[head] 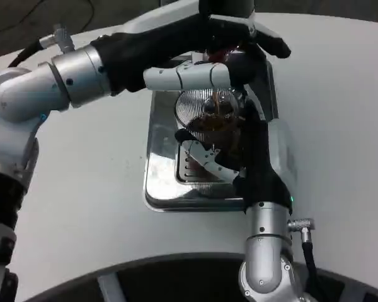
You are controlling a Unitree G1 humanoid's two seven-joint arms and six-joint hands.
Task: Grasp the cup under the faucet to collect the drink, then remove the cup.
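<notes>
The cup (209, 119) was held above the metal tray (160, 189), under the faucet at the far side, holding dark drink. The right hand (223, 160) gripped it from the near-right side, fingers wrapped around it. The left hand (201, 75) reached in from the left, pressing at the dispenser (239, 31) just above the cup; whether its fingers were together I could not tell.

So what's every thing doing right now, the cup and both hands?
cup: held above the tray, holds brown drink, gripped by the right hand.
right hand: fingers wrapped around the cup.
left hand: up over the cup, reaching toward the faucet; grip unclear.
tray: shiny, flat on the table.
</notes>
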